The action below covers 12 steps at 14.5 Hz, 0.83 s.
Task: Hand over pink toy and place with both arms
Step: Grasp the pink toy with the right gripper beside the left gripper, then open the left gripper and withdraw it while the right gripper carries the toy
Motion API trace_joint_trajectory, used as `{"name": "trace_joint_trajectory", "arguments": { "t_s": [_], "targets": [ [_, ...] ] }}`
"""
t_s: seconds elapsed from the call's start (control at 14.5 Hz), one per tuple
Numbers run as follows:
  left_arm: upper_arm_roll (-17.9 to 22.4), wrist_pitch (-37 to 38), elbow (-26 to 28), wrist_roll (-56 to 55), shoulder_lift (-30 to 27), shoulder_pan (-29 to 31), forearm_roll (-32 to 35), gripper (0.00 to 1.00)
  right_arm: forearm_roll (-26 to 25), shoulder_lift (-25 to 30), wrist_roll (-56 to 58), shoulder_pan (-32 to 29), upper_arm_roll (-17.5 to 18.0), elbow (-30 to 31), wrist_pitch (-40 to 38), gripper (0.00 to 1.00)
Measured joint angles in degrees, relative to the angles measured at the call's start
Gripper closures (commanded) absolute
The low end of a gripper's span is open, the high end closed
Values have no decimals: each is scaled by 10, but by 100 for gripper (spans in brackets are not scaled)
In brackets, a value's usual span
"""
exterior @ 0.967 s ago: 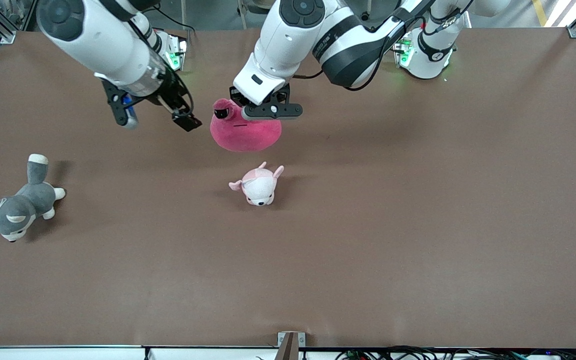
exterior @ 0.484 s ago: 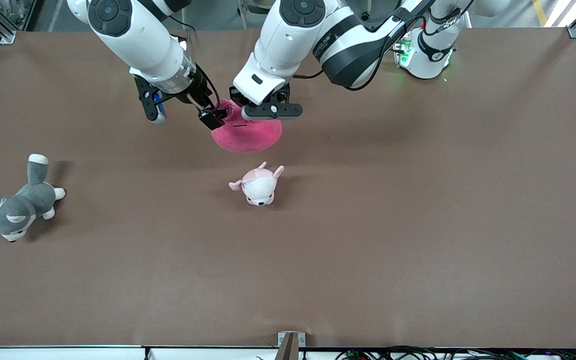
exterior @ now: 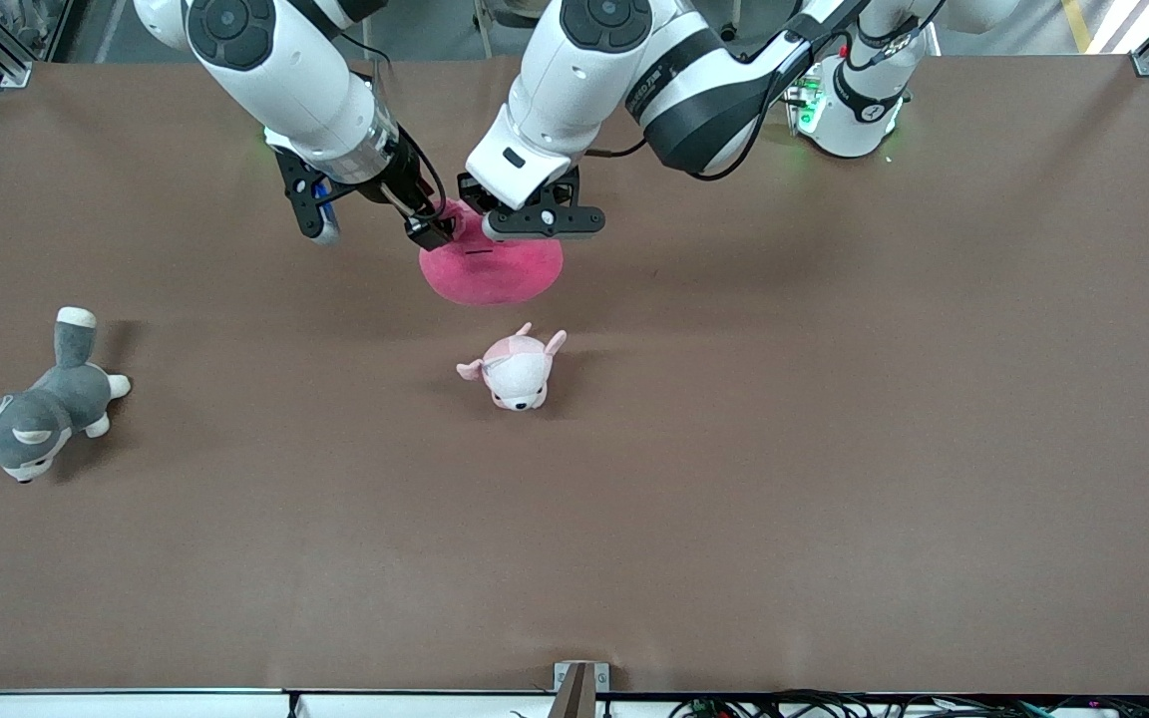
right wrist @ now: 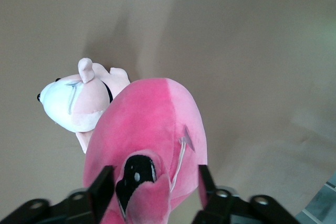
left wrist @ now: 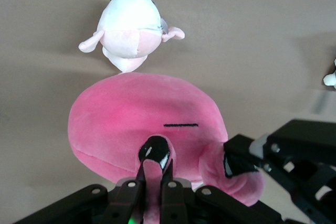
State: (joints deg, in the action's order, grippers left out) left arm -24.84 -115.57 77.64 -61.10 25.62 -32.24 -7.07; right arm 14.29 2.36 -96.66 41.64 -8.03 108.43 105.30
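Above the table (exterior: 834,419), the left gripper (exterior: 532,214) is pinching the pink toy (exterior: 495,271) shut-fingered while the right gripper's (exterior: 375,224) part-open fingers (right wrist: 102,190) are straddling its ear.

Round hot-pink plush toy (exterior: 491,275) with dark sleepy eyes, hanging above the table (exterior: 834,399), pinched at one ear by the left gripper.

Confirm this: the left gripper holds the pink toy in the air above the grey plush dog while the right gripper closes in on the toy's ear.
Wrong on one point. The front view shows the left gripper holding the pink toy above bare table, with the small pink-and-white plush nearest it; the grey plush dog lies toward the right arm's end. The right gripper does flank the ear.
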Motion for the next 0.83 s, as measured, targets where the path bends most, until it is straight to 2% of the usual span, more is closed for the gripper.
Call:
{"name": "trace_joint_trajectory", "arguments": {
  "t_s": [0.14,0.28,0.55,0.62,0.69,0.83],
  "targets": [
    [0,0,0,0,0,0,0,99,0,0,0,0,0,0,1,96],
    [0,0,0,0,0,0,0,99,0,0,0,0,0,0,2,100],
    [0,0,0,0,0,0,0,99,0,0,0,0,-1,0,4,100],
    [0,0,0,0,0,0,0,96,0,1,0,0,-1,0,4,100],
    [0,0,0,0,0,0,0,81,0,1,0,0,-1,0,4,100],
    [0,0,-2,0,0,0,0,19,0,1,0,0,-2,0,4,100]
  ]
}}
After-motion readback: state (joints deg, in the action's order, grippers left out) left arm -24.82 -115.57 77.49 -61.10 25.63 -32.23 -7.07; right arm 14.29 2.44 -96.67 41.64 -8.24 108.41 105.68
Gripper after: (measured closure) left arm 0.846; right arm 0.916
